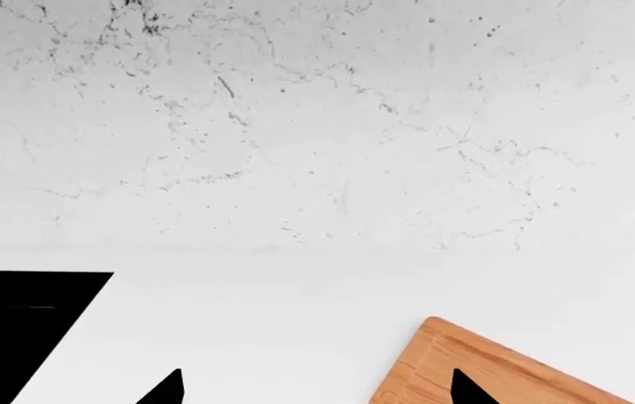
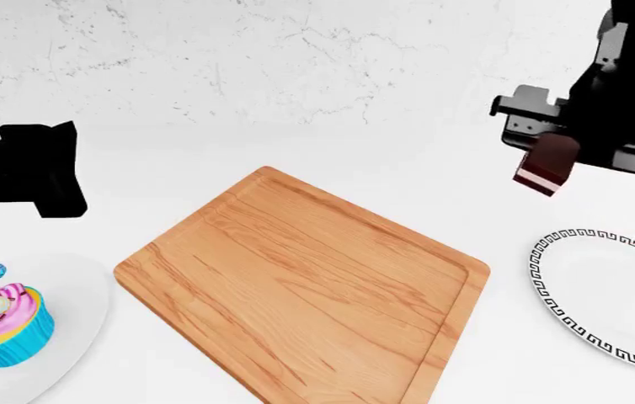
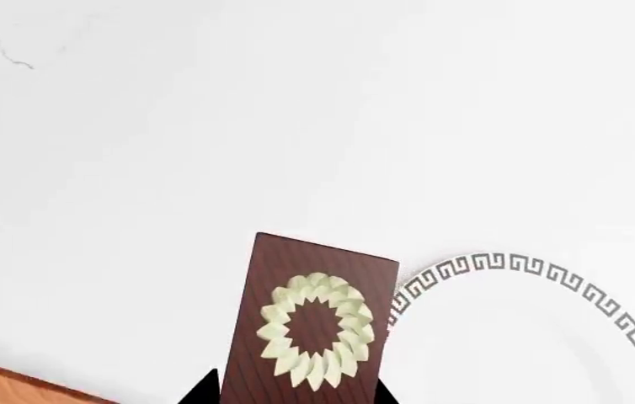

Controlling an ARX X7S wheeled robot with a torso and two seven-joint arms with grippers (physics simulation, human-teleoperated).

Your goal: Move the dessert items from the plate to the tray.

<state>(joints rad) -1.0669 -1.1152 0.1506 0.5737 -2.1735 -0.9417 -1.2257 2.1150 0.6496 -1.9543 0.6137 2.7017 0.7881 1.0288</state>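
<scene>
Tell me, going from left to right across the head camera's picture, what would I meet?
Blue-wrapped cupcake with pink sprinkled frosting on a plain white plate → large light-brown wooden tray → brown chocolate cake slice held up in the right gripper → white plate with a black key-pattern rim.

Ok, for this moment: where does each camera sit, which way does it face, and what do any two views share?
Head: above, facing forward and down on the tray, cupcake, patterned plate; left gripper and right gripper show.
Left wrist: near that gripper, facing counter and marble wall; black fingertips show.
Right wrist: looks down on the held cake slice.
Shared: all three show the tray; head and right wrist share slice and plate.
</scene>
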